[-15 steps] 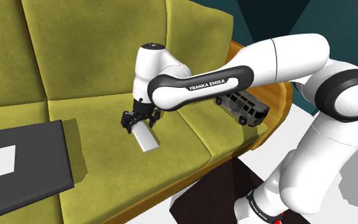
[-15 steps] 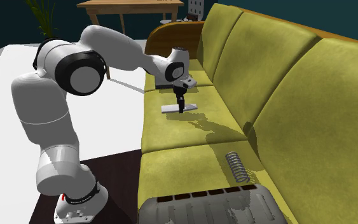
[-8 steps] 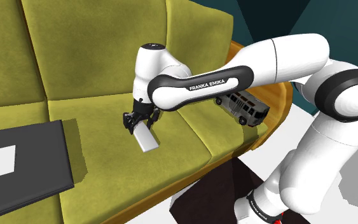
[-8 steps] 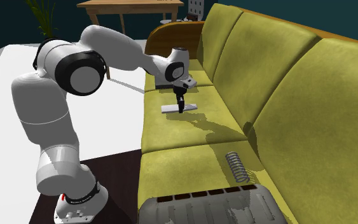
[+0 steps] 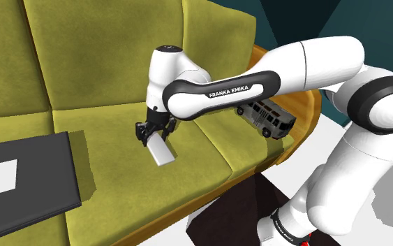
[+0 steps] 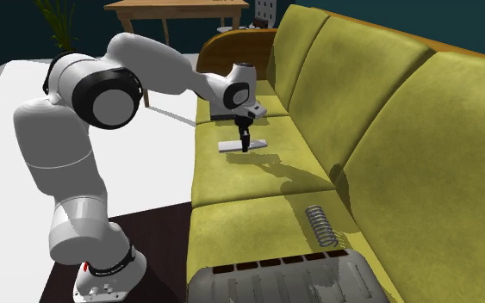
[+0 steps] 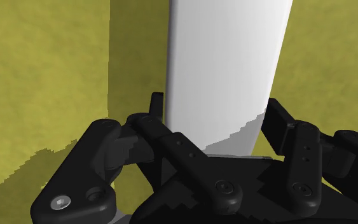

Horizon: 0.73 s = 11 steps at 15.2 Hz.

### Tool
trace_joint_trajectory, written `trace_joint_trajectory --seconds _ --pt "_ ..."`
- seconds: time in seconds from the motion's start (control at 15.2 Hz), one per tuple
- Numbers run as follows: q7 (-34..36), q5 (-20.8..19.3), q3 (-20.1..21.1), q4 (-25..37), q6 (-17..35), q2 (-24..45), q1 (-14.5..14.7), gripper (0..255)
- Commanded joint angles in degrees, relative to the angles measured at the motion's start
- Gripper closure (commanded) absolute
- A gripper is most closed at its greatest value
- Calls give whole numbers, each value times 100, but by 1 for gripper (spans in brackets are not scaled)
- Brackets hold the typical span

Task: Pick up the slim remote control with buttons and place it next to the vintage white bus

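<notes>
The remote (image 5: 162, 153) is a plain white slim slab held just above the olive sofa seat (image 5: 209, 150); no buttons are visible on it. My black gripper (image 5: 148, 137) points down at its far end, shut on the remote. In the wrist view the fingers (image 7: 155, 111) clasp the white remote (image 7: 225, 63) from both sides. In the second exterior view the gripper (image 6: 245, 148) stands on the remote (image 6: 234, 145), which is just off the cushion. The bus (image 5: 266, 117), dark grey with windows, stands on the seat by the wooden armrest, partly behind my forearm.
A black flat slab (image 5: 27, 178) with a white patch lies on the seat at the shoulder view's left. A metal coil (image 6: 320, 225) and a grey slotted thing (image 6: 283, 280) lie on the near cushion. The wooden armrest (image 5: 308, 115) curves behind the bus. A wooden table (image 6: 176, 9) stands far back.
The fingers have closed on the remote's end over the last second. The arm has barely moved, and the remote has risen a little off the seat.
</notes>
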Motion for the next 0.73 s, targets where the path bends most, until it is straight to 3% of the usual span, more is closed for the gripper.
trace_joint_trajectory --seconds 0.0,0.66 --pt "-10 22 8 99 -137 -42 0 255" --pt "-96 145 30 582 -848 -291 -20 255"
